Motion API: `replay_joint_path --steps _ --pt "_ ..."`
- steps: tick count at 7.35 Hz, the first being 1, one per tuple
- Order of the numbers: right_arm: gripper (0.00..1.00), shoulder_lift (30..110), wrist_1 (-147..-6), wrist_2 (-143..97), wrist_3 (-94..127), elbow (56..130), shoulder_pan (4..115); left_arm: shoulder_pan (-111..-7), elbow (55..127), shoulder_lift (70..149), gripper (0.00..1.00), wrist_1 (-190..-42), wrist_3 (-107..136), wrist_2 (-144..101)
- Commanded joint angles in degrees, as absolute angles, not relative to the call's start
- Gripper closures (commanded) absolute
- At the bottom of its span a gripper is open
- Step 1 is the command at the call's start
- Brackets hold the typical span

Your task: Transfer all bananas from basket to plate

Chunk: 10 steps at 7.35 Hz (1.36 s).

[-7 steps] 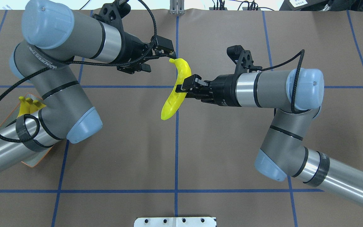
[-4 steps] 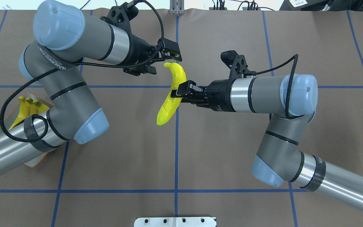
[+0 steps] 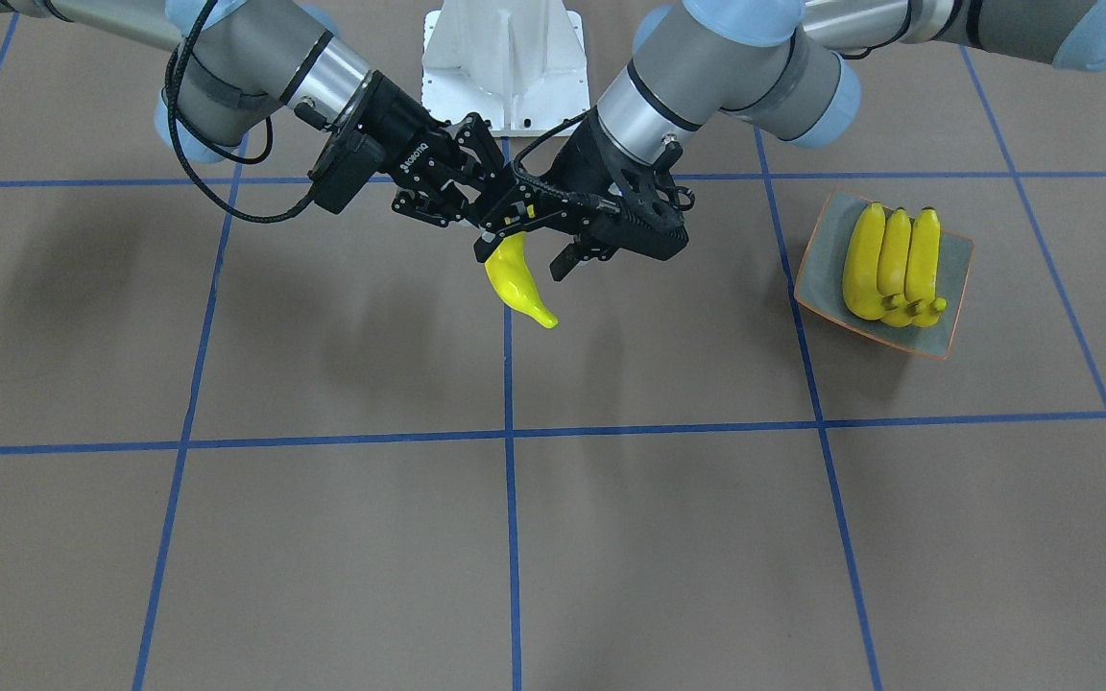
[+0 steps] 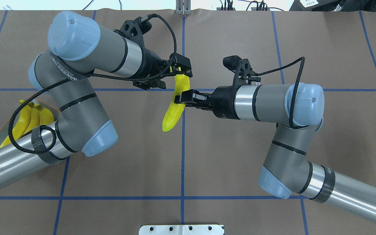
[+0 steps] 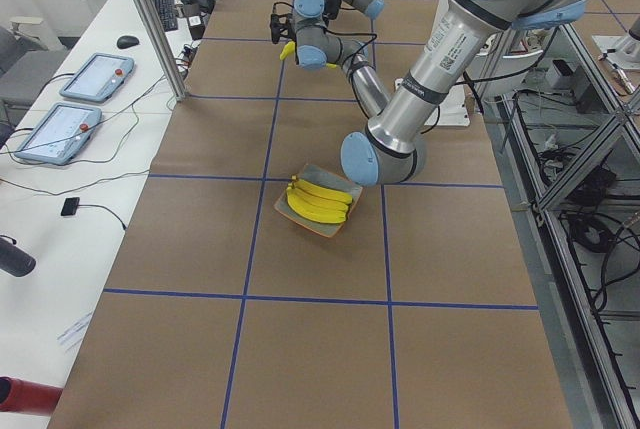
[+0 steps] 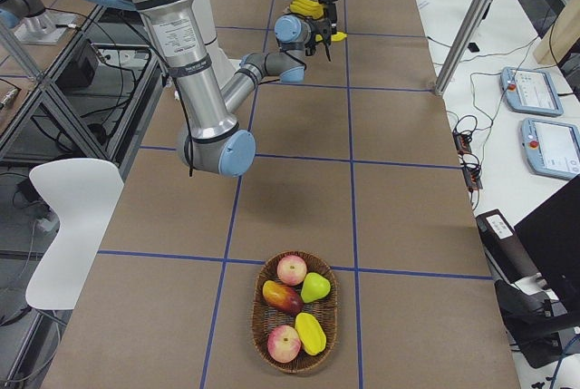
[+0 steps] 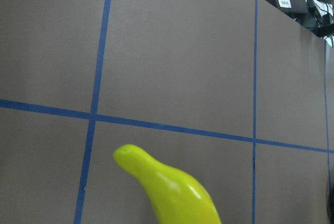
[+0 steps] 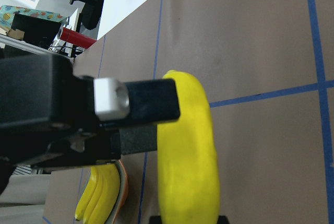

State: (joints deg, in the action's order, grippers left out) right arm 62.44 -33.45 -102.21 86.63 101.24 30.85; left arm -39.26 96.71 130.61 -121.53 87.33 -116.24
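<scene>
While three of the four bananas are lying side by side on the plate, the fourth banana is hanging in the air over the middle of the table, where the two arms are meeting. The right gripper is clamping this banana across its middle, and the right wrist view shows the left gripper's black fingers close to the yellow skin. The left gripper is sitting at the banana's upper end with its two fingers spread wide, one on each side. I cannot tell whether either finger is touching it.

All four bananas are looking alike: bright yellow, smooth and glossy like moulded plastic, gently curved and tapering to a small stem. The three on the plate are lying parallel and touching, with their stems pointing the same way. The plate is squarish and grey-blue, with curved sides, raised corners and a thin orange edge. It is resting on the table on the robot's left, well apart from both grippers.

Toward the table's end on the robot's right, an oval woven basket is holding five pieces of other fruit: two pink-red apples, a green pear, a red-orange piece and a yellow one. A brown paper-like sheet is covering the table, and blue tape lines are dividing it into large squares.
</scene>
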Motion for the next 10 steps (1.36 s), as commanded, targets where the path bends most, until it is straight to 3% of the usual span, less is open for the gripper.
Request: replay_joint_path --steps 1,3,4,6,7,8,10 --pt "1.00 62.3 -33.5 -101.8 84.8 101.2 30.8 -38.8 96.8 130.8 0.08 -121.2 87.5 -116.6" --pt "1.00 62.4 -33.3 -101.8 83.4 101.2 30.2 -38.5 96.8 131.0 0.09 -121.2 87.5 -116.6" --pt "1.00 62.5 -33.2 -101.8 83.3 101.2 30.1 -38.5 96.8 131.0 0.17 -121.3 87.5 -116.5" --pt "1.00 62.8 -33.2 -101.9 83.3 101.3 30.1 -38.5 97.0 130.7 1.00 -121.5 87.5 -116.6" --pt "1.00 62.9 -33.1 -102.0 83.3 101.3 30.1 -38.5 97.0 131.0 1.00 -121.3 87.5 -116.6" --pt "0.01 62.8 -33.3 -101.8 83.3 101.4 30.1 -38.5 97.0 130.7 1.00 -121.3 87.5 -116.6" --pt "0.00 63.5 -33.0 -102.0 83.3 101.9 30.3 -38.6 97.6 130.5 1.00 -121.2 87.5 -116.6"
